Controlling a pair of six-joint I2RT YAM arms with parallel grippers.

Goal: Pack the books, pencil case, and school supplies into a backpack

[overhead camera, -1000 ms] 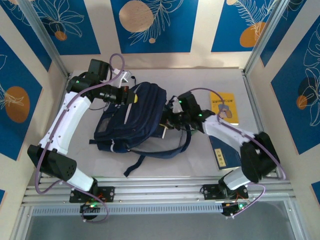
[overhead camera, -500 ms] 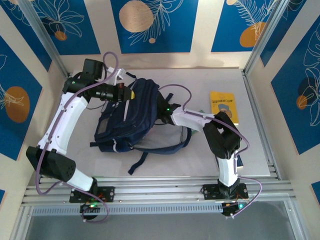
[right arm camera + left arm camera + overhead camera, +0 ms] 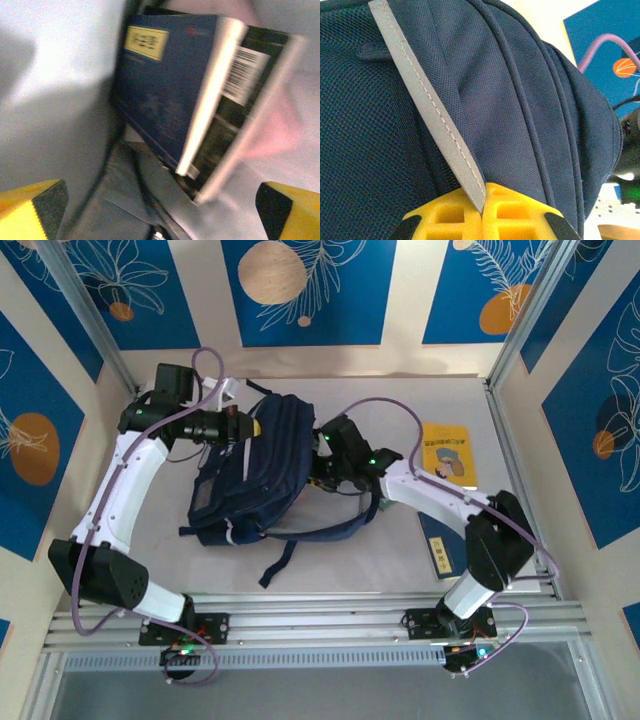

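Back wall: cream back wall (image 3: 405, 300) carried blue panels (image 3: 308, 320) with white leaf outlines and orange discs.
Side walls: cream side walls (image 3: 525, 410) bore the same pattern.
Posts: bare aluminium corner posts (image 3: 85, 315).
Table: pale grey flat tabletop (image 3: 400, 400).
Near edge: slotted aluminium rails (image 3: 320, 625).
Light: even, with soft shadows.

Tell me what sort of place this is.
Likely a robot lab cell: two arms bolted to a metal rail, patterned panels walling the table, a backpack and book laid out.
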